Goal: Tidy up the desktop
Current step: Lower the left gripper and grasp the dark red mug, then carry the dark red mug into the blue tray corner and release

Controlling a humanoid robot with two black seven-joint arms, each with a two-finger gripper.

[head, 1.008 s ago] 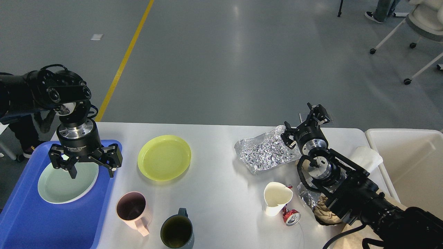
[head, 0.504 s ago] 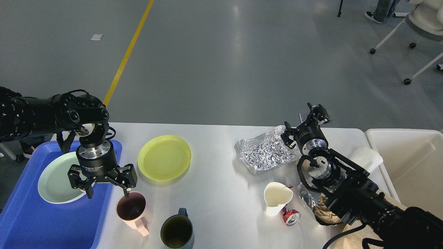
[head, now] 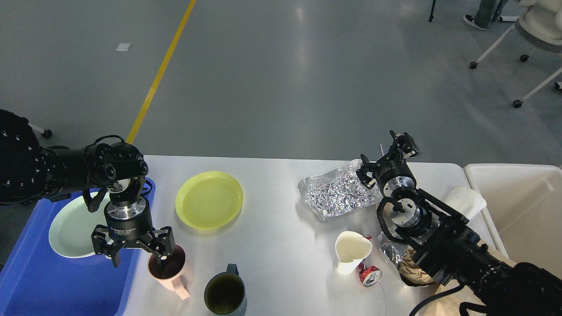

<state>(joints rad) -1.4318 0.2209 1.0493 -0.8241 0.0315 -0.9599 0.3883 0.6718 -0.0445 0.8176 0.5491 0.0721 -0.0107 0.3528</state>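
Note:
The white-grey desktop [head: 272, 245] carries dishes and rubbish. My left gripper [head: 138, 262] is open and points down at the desktop's left front. Its right fingertip [head: 162, 262] is over or in the mouth of a pink mug [head: 173, 274], and its left fingertip is over the blue tray's edge. My right gripper [head: 385, 152] is open, empty and raised at the far edge, just right of a crumpled foil sheet [head: 336, 193].
A blue tray [head: 39, 281] at the left holds a pale green plate [head: 70, 228]. A yellow plate [head: 209, 199], a dark green mug [head: 225, 295], a white paper cup [head: 350, 251], a crushed red can [head: 370, 275], white paper [head: 465, 199] and brown paper [head: 412, 270] lie on the desktop. A cream bin [head: 522, 206] stands at the right.
My left gripper has moved from over the pale green plate on the tray, right and toward the front, down to the pink mug. My right arm has not moved.

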